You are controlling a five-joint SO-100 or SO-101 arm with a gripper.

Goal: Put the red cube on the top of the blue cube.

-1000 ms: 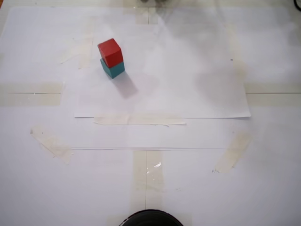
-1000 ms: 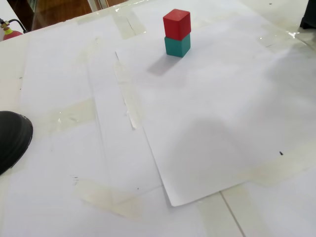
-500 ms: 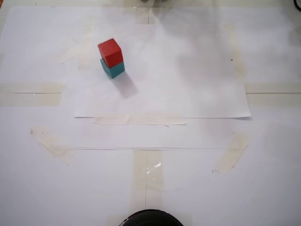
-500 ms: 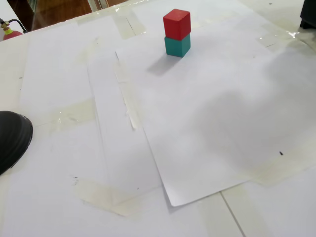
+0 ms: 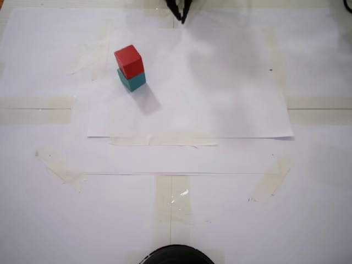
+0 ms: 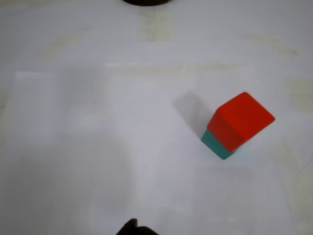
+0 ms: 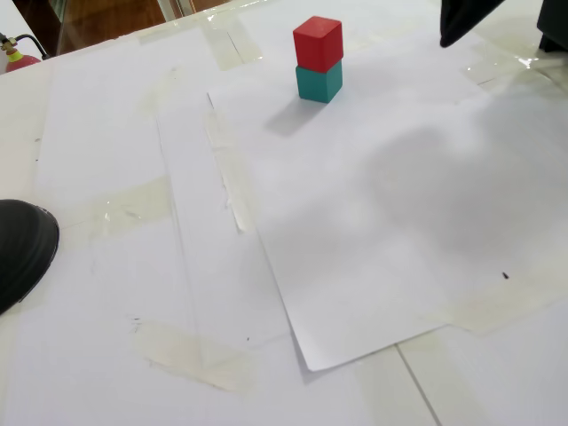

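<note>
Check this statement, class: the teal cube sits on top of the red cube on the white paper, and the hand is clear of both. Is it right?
Not quite. The order is reversed: the red cube sits on top of the teal cube, as a fixed view shows. They do stand on the white paper, and the hand is clear of both.

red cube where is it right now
The red cube sits stacked on the blue cube, upper left in a fixed view, on the white paper sheet, nothing gripping it.
</note>
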